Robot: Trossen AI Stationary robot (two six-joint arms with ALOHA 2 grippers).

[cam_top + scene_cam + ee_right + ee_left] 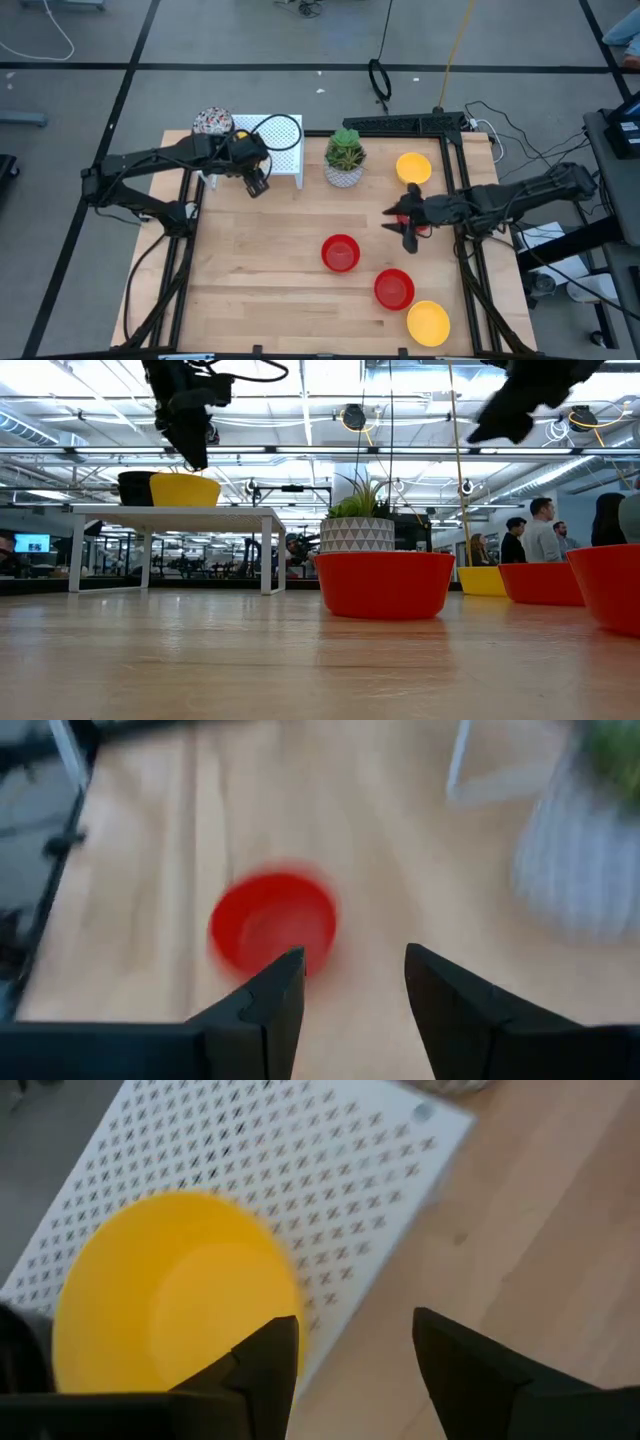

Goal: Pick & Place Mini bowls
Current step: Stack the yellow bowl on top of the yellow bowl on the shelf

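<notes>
wooden tabletop (270,290) sits on a dark frame in a large open hall; the low view shows people standing far behind it.

layout, high view:
- white perforated rack (285,150) stands at the far left part of the tabletop. a yellow bowl on the rack (170,1295) is seen in the left wrist view and again in the low view. a patterned bowl (212,122) sits at the rack's left end.
- potted plant (345,158) stands just right of the rack.
- loose bowls on the tabletop: far yellow bowl (413,168) right of the plant, red bowl under the right gripper, centre red bowl (340,252), near red bowl (394,289), and near yellow bowl (428,322) just beside it at the front edge.

arms:
- left gripper (257,183) hangs above the front edge of the rack. fingers are spread apart and hold nothing.
- right gripper (407,228) hovers above a red bowl between the far yellow bowl and the centre red bowl. fingers are spread apart and empty. the right wrist view frames a red bowl ahead, apparently the centre one.

risks, judged from this layout:
- a descent off-centre would put one finger on the centre red bowl's rim; the light bowl would likely tip or slide instead of seating between the fingers.
- the near red and near yellow bowls lie close together; a grasp on one may push the other toward the tabletop edge.
- a transfer toward the rack passes near the potted plant; a low path may strike it.
- both arms reaching for the rack together could collide.
</notes>
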